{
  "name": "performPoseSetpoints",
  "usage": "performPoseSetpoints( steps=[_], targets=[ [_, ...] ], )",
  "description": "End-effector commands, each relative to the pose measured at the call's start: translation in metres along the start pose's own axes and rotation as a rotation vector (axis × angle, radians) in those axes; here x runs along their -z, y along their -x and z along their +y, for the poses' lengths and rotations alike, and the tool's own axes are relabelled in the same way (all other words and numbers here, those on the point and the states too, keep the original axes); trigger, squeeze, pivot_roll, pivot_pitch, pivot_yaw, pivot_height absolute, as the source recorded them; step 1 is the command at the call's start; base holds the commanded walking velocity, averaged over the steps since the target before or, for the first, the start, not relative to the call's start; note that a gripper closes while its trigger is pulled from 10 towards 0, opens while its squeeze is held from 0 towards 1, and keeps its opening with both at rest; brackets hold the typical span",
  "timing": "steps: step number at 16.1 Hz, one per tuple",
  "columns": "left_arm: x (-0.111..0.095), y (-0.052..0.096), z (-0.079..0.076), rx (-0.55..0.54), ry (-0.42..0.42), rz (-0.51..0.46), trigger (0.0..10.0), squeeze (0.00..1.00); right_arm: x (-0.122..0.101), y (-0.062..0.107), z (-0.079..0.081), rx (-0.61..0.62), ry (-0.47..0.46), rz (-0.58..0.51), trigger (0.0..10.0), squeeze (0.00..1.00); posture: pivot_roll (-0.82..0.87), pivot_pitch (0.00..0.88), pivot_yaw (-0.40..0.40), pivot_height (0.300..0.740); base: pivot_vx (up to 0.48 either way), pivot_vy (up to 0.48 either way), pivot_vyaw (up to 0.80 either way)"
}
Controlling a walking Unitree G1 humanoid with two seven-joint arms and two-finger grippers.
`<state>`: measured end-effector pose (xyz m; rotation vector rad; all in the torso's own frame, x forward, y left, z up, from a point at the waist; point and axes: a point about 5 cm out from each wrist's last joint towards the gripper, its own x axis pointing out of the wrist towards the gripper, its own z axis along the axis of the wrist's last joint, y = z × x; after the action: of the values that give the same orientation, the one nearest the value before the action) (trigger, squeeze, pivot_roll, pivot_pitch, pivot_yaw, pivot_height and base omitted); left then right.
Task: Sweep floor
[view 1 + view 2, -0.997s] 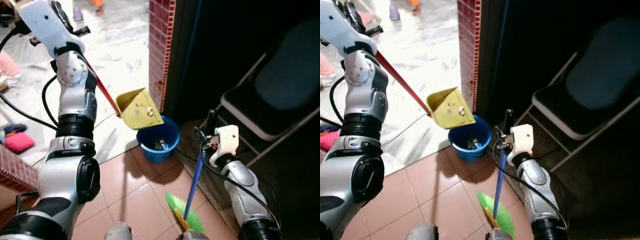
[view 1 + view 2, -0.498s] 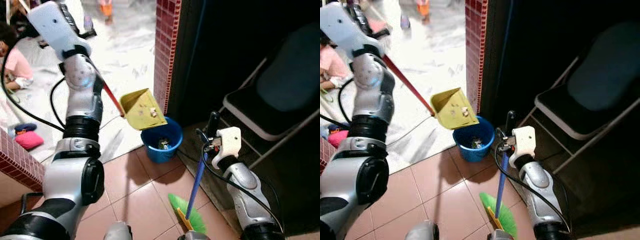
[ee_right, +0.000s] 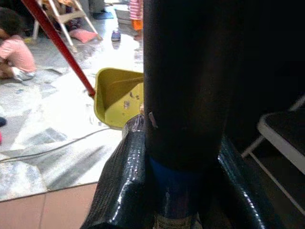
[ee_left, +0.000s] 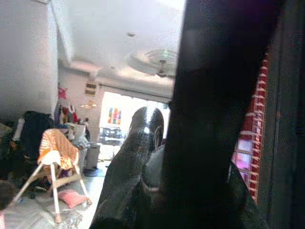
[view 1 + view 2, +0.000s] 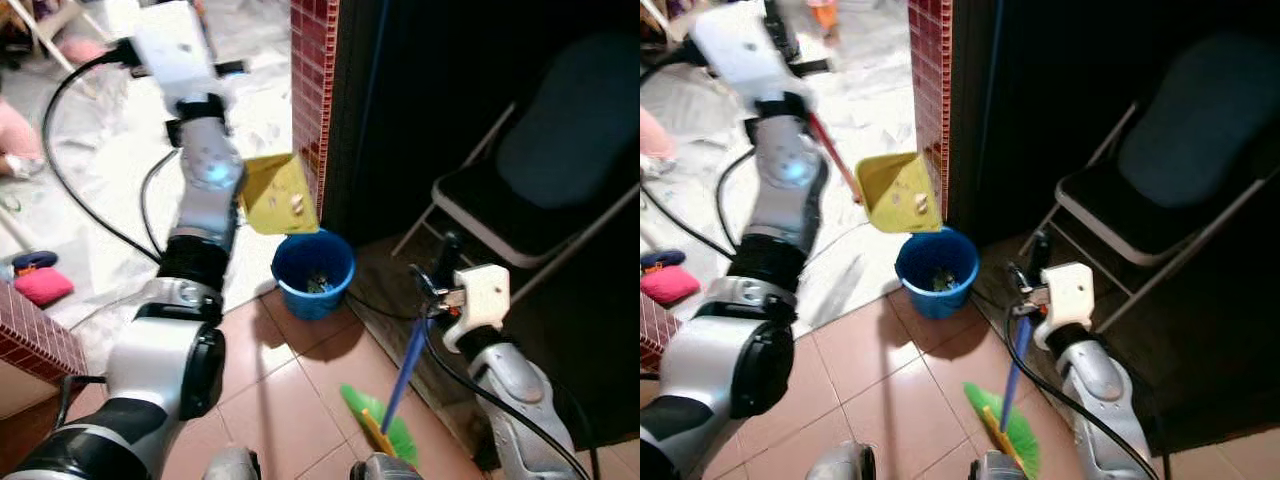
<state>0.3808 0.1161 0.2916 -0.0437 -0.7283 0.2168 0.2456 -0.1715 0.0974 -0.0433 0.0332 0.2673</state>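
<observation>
A yellow dustpan (image 5: pixel 280 195) on a red handle (image 5: pixel 830 150) hangs tilted just above a blue bucket (image 5: pixel 313 272), close to the red tiled pillar. A few pale bits (image 5: pixel 296 206) lie in the pan, and litter sits in the bucket. My left gripper (image 4: pixel 190 181) is raised high and shut on the dustpan handle. Low on the right, my right gripper (image 5: pixel 440 285) is shut on the broom's blue handle (image 5: pixel 405 365). The broom stands nearly upright, its green bristles (image 5: pixel 385 430) on the terracotta floor tiles. The right wrist view shows the dustpan (image 3: pixel 119 98) ahead.
A dark folding chair (image 5: pixel 540 190) stands at the right in the shade. The red tiled pillar (image 5: pixel 310 90) rises behind the bucket. A person in pink (image 3: pixel 16 52) sits on the pale floor at the left, near a pink cushion (image 5: pixel 40 285), cables and a low red wall (image 5: pixel 35 340).
My left arm has swung to the right and the red handle now stands steeper, bringing the dustpan closer to the pillar over the bucket. The head view has shifted. The broom stays held.
</observation>
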Motion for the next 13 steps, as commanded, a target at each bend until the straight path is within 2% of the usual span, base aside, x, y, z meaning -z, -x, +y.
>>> performPoseSetpoints(
  steps=[1,4,5,7,8,10,11,13],
  targets=[
    [-0.027,-0.004,-0.022,0.07,0.049,-0.149,10.0,0.0,-0.004,0.006,-0.006,0.032,0.013,0.004,10.0,0.0,-0.3,0.132,0.044,0.74,0.0,0.0,0.0],
    [-0.028,0.008,-0.039,0.145,0.048,-0.175,10.0,0.0,-0.004,0.008,-0.006,0.042,0.013,0.004,10.0,0.0,-0.3,0.14,0.052,0.74,0.0,0.0,0.0],
    [-0.026,0.023,-0.052,0.219,0.046,-0.195,10.0,0.0,-0.005,0.009,-0.005,0.048,0.011,0.006,10.0,0.0,-0.3,0.144,0.055,0.74,0.0,0.0,0.0],
    [-0.023,0.039,-0.064,0.284,0.055,-0.199,10.0,0.0,-0.005,0.01,-0.003,0.051,0.007,0.009,10.0,0.0,-0.3,0.147,0.059,0.74,0.0,0.0,0.0],
    [-0.024,0.055,-0.074,0.338,0.066,-0.217,10.0,0.0,-0.006,0.011,-0.002,0.051,0.006,0.012,10.0,0.0,-0.3,0.148,0.059,0.74,0.0,0.0,0.0],
    [-0.027,0.064,-0.08,0.373,0.061,-0.252,10.0,0.0,-0.006,0.01,-0.002,0.052,0.007,0.009,10.0,0.0,-0.29,0.145,0.061,0.74,0.0,0.0,0.0],
    [-0.027,0.072,-0.087,0.392,0.093,-0.237,10.0,0.0,-0.007,0.008,-0.001,0.053,0.007,0.009,10.0,0.0,-0.29,0.143,0.06,0.74,0.0,0.0,0.0],
    [-0.025,0.08,-0.093,0.411,0.108,-0.213,10.0,0.0,-0.007,0.007,-0.001,0.052,0.009,0.007,10.0,0.0,-0.29,0.137,0.062,0.74,0.0,0.0,0.0]
  ],
)
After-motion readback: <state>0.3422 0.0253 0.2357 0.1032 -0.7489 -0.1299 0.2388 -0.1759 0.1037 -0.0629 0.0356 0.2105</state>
